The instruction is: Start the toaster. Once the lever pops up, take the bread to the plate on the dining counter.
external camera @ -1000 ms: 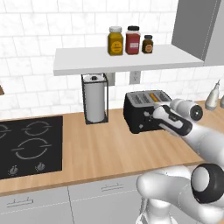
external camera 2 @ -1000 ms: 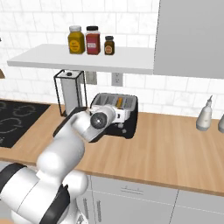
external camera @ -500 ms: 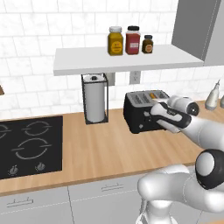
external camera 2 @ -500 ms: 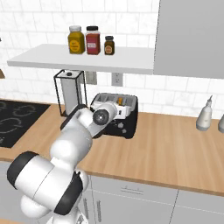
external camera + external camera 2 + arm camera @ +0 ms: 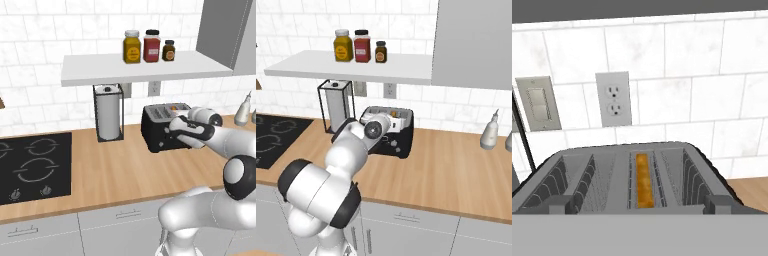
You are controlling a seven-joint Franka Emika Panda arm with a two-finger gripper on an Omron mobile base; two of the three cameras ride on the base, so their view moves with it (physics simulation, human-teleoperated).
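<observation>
We've got the gripper (image 5: 175,125) parked right at the front of the toaster (image 5: 161,131), jaws spread wide with nothing between them. The toaster sits on the wood-topped counter (image 5: 110,172) against the tiled wall, just right of the paper towel holder (image 5: 108,112). The bread (image 5: 643,181) is down in the third slot from the left, edge up — from the hand view we see only its orange-brown top edge between the wire guides.

What could go wrong, as we read it: the lever isn't clearly visible in any view, so with the hand this close a push could land on the casing instead and shove the toaster back toward the wall rather than start it. Wide jaws could also catch the slot rim on the way down. Later, a thin slice sunk that deep will likely be hard to pinch — fingers could scrape the wire cage.

Materials-wise: the toaster is a smooth black box with rounded corners, a grey top with four long slots and ribbed wire racks inside. The counter looks like pale matte wood, the wall is glossy white tile with an outlet (image 5: 613,99) right behind.
</observation>
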